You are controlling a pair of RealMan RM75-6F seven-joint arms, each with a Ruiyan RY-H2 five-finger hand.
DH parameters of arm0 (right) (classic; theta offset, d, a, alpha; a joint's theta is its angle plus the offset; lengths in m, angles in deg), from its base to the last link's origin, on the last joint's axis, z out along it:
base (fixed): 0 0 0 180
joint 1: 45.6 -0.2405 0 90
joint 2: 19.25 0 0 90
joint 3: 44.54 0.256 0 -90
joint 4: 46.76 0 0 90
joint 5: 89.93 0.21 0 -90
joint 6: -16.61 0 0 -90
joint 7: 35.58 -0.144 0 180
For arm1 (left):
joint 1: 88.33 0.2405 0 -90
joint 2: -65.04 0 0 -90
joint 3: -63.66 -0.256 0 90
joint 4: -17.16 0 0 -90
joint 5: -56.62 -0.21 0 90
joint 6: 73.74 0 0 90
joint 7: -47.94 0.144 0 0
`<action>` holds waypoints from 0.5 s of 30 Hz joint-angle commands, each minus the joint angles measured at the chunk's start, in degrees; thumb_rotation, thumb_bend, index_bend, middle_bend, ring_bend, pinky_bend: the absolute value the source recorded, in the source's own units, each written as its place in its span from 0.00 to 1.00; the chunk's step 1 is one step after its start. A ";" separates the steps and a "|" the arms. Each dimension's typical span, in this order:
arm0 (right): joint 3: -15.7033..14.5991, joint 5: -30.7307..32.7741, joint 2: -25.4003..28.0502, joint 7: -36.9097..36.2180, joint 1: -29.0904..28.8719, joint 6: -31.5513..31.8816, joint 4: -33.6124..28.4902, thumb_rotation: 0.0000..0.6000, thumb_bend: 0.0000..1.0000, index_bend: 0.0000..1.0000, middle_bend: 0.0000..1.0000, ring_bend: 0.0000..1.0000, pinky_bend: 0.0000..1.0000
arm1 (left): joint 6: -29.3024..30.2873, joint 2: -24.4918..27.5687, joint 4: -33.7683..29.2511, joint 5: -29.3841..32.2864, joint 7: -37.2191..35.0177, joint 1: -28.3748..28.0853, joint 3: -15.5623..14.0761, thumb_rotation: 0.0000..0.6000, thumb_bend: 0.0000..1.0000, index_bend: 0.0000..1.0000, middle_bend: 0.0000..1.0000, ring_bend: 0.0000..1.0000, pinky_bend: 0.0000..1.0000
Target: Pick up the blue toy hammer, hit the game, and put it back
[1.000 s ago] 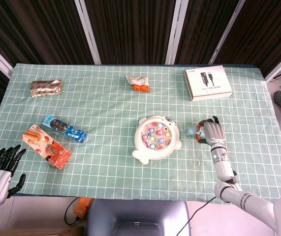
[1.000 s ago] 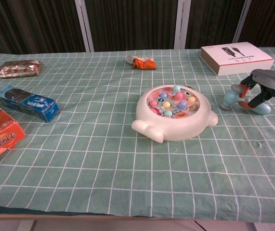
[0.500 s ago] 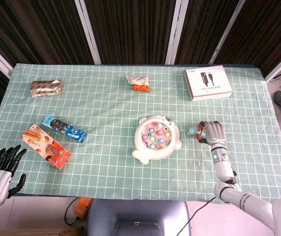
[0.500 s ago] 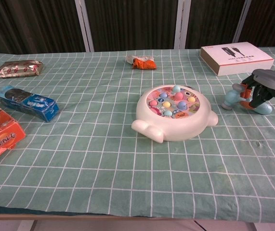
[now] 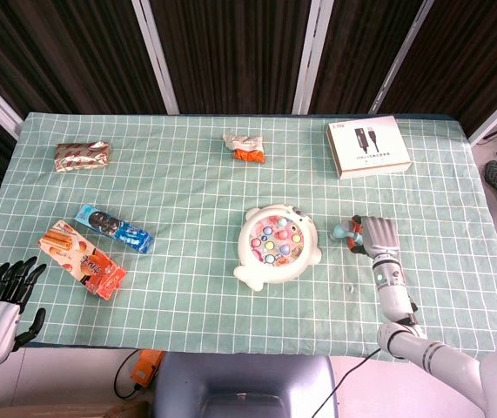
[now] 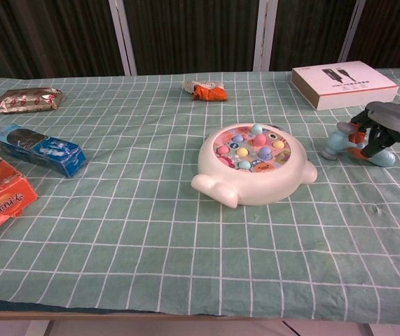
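The right hand (image 6: 385, 124) curls its fingers around the blue toy hammer (image 6: 354, 145), which lies on the cloth right of the game (image 6: 252, 168). The left hand (image 5: 0, 306), fingers spread and empty, hangs at the lower left.

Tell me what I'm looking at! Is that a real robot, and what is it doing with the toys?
Yes, it is a robot with two arms. One picture looks down from its head, the other looks forward from its chest. Its right robot hand has its fingers wrapped around the blue toy hammer, which rests on the green checked tablecloth. Its left robot hand waits with its fingers spread, off the table's near corner, holding nothing. In the middle sits the white game with coloured pegs to hit. Around it lie snack packets and a white box.
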 commanded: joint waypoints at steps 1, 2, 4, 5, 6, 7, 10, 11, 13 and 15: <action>0.05 0.00 -0.10 0.01 0.00 0.10 0.11 1.00 0.56 0.91 0.62 0.55 0.55 | -0.05 -0.01 0.00 0.02 0.01 -0.02 0.01 1.00 0.46 0.01 0.00 0.00 0.01; 0.19 0.11 -0.22 -0.08 0.01 0.20 0.21 1.00 0.56 0.91 0.63 0.55 0.56 | -0.02 -0.01 -0.02 -0.01 0.03 0.00 -0.01 1.00 0.46 0.01 0.00 0.00 0.01; 0.43 0.68 -0.29 -0.07 0.06 -0.01 0.10 1.00 0.57 0.91 0.63 0.56 0.58 | -0.03 -0.02 -0.05 0.02 0.09 0.01 -0.02 1.00 0.46 0.01 0.00 0.00 0.01; 0.50 0.81 -0.25 -0.05 0.04 -0.10 0.02 1.00 0.57 0.91 0.63 0.56 0.59 | -0.06 -0.02 -0.05 0.04 0.10 0.00 -0.01 1.00 0.47 0.01 0.00 0.00 0.01; 0.54 0.82 -0.28 0.03 0.03 0.02 0.05 1.00 0.58 0.92 0.64 0.57 0.60 | -0.08 -0.02 -0.06 0.05 0.11 0.00 -0.01 1.00 0.47 0.01 0.00 0.00 0.01; 0.57 0.69 -0.41 0.05 0.01 0.30 0.17 1.00 0.58 0.92 0.64 0.57 0.60 | -0.10 -0.01 -0.07 0.05 0.13 -0.02 -0.01 1.00 0.47 0.01 0.00 0.00 0.01; 0.70 0.34 -0.69 -0.32 0.02 0.66 0.45 1.00 0.58 0.93 0.65 0.58 0.62 | -0.09 -0.01 -0.11 0.05 0.18 0.00 -0.02 1.00 0.47 0.01 0.00 0.00 0.01; 0.69 0.25 -0.72 -0.36 0.01 0.66 0.53 1.00 0.59 0.93 0.65 0.59 0.63 | -0.09 -0.01 -0.12 0.05 0.18 0.00 -0.02 1.00 0.47 0.01 0.00 0.00 0.01; 0.68 -0.02 -0.75 -0.64 0.03 0.61 0.59 1.00 0.60 0.94 0.65 0.59 0.64 | -0.12 -0.01 -0.10 0.06 0.17 -0.01 -0.01 1.00 0.47 0.01 0.00 0.00 0.01; 0.67 -0.20 -0.76 -0.84 0.03 0.50 0.69 1.00 0.60 0.94 0.65 0.60 0.65 | -0.12 -0.01 -0.13 0.10 0.18 0.00 0.00 1.00 0.47 0.01 0.00 0.00 0.01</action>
